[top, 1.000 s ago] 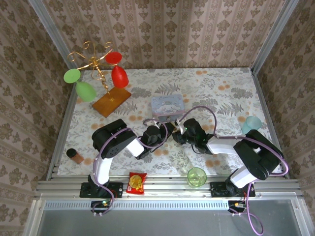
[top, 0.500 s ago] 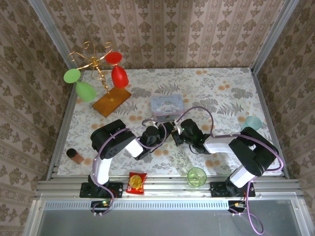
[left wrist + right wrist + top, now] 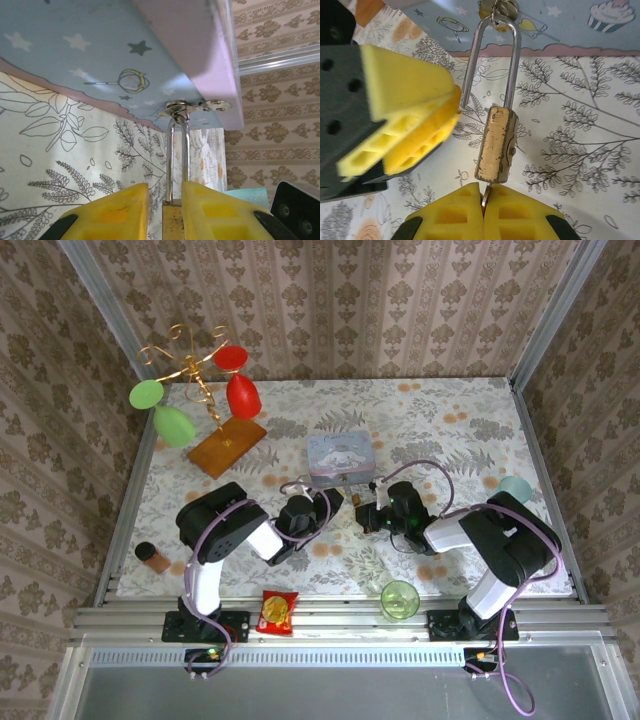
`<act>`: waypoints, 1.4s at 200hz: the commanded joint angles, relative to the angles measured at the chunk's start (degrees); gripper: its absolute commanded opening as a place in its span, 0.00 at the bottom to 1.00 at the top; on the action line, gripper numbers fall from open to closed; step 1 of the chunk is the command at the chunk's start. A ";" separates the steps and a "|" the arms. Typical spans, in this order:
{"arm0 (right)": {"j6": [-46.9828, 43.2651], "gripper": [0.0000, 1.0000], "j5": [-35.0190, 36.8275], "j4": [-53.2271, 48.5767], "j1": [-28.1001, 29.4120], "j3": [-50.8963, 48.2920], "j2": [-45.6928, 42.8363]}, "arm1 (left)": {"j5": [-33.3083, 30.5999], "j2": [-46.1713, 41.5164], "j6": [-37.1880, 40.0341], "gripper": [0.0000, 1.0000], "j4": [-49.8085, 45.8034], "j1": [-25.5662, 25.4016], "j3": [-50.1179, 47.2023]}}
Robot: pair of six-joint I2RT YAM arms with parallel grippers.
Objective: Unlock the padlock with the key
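A small brass padlock (image 3: 495,145) hangs by its silvery shackle (image 3: 177,150) from the hasp of the pale blue tin (image 3: 342,458). A thin silvery key (image 3: 486,191) sticks up into the padlock's underside. My right gripper (image 3: 484,194) is shut on the key just below the brass body. My left gripper (image 3: 165,192) stands slightly open, with the padlock body (image 3: 172,220) seen between its yellow fingers (image 3: 415,125). A gap shows on its left side. In the top view both grippers, left (image 3: 335,502) and right (image 3: 366,512), meet in front of the tin.
A gold stand (image 3: 200,390) with red and green glasses is at the back left. A green cup (image 3: 399,598) and an orange snack packet (image 3: 277,611) sit by the near edge. A teal cup (image 3: 512,490) stands right, a brown jar (image 3: 152,557) left.
My right gripper's jaws have closed onto the key. The left wrist has shifted slightly in front of the tin, and the right one has turned in place.
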 commanded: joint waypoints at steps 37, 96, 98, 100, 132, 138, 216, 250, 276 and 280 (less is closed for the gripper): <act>6.84 0.08 -7.21 3.21 -2.14 -1.27 0.48 | 1.32 -7.50 17.89 0.27 -18.54 0.71 4.51; 6.71 0.08 -7.23 1.47 -2.68 -1.26 -0.20 | 0.62 -9.33 27.21 0.41 -30.75 0.06 12.01; 6.97 0.08 -7.48 1.80 -2.73 -1.32 -0.13 | 0.81 -8.91 27.08 0.41 -30.64 0.17 12.20; 7.17 0.08 -7.71 2.14 -2.70 -1.40 -0.05 | 1.12 -8.48 26.94 0.40 -30.57 0.31 12.36; 8.45 0.08 -9.47 3.99 -2.91 -1.78 1.27 | 2.73 -4.65 24.16 0.31 -29.16 1.97 12.25; 8.57 0.08 -9.53 4.24 -2.87 -2.05 1.29 | 2.63 -4.64 24.24 0.30 -29.33 2.07 12.15; 8.44 0.09 -10.56 3.14 -3.63 -1.53 1.69 | 2.64 -2.49 25.58 0.28 -30.03 2.15 13.17; 7.66 0.21 -10.03 0.04 -4.25 -1.11 1.32 | 3.74 -1.30 25.10 0.21 -23.53 2.32 11.24; 7.39 0.29 -6.75 -4.33 -4.92 -1.15 0.01 | 4.52 -0.47 24.26 0.15 -22.21 2.49 11.40; 7.34 0.30 -5.44 -5.38 -5.01 -1.24 -0.38 | 4.48 -0.43 24.26 0.15 -22.00 2.57 11.38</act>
